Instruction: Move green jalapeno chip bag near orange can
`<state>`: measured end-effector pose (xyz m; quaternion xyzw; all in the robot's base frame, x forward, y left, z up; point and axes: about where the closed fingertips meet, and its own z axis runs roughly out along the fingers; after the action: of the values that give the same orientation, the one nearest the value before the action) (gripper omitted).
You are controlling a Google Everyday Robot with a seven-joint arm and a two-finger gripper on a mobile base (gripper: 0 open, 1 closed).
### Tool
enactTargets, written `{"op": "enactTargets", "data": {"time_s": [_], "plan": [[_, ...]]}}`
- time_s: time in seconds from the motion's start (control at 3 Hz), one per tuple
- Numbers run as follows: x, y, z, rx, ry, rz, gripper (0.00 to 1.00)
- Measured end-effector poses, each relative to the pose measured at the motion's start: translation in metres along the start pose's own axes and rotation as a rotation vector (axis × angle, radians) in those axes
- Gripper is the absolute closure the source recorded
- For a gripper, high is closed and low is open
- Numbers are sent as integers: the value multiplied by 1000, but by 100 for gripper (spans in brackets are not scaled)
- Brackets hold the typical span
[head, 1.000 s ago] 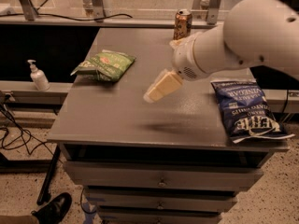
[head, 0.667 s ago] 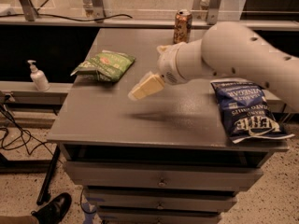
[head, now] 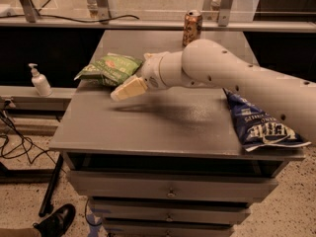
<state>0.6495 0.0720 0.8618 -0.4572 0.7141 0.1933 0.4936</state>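
The green jalapeno chip bag (head: 109,68) lies on the left side of the grey table (head: 163,125), toward the back. The orange can (head: 192,27) stands upright at the table's back edge, right of centre. My gripper (head: 124,90) hangs just above the table, right at the front right edge of the green bag, pointing left. The white arm reaches in from the right and crosses the table's middle. The can is well apart from the bag.
A larger dark-blue chip bag (head: 256,122) lies at the table's right edge, partly under my arm. A white pump bottle (head: 39,81) stands on a lower ledge to the left. Drawers sit below the tabletop. A shoe (head: 57,221) shows on the floor.
My gripper has moved left across the table, from near its middle to the edge of the green bag. The bags and can have not moved.
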Motion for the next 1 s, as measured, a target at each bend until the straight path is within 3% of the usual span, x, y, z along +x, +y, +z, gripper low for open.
{"op": "enactTargets", "data": {"time_s": [0.33,1.0], "plan": [[-12,10,29,-38,-32,44,0],[-19,20,48,-53,-62,90,41]]}}
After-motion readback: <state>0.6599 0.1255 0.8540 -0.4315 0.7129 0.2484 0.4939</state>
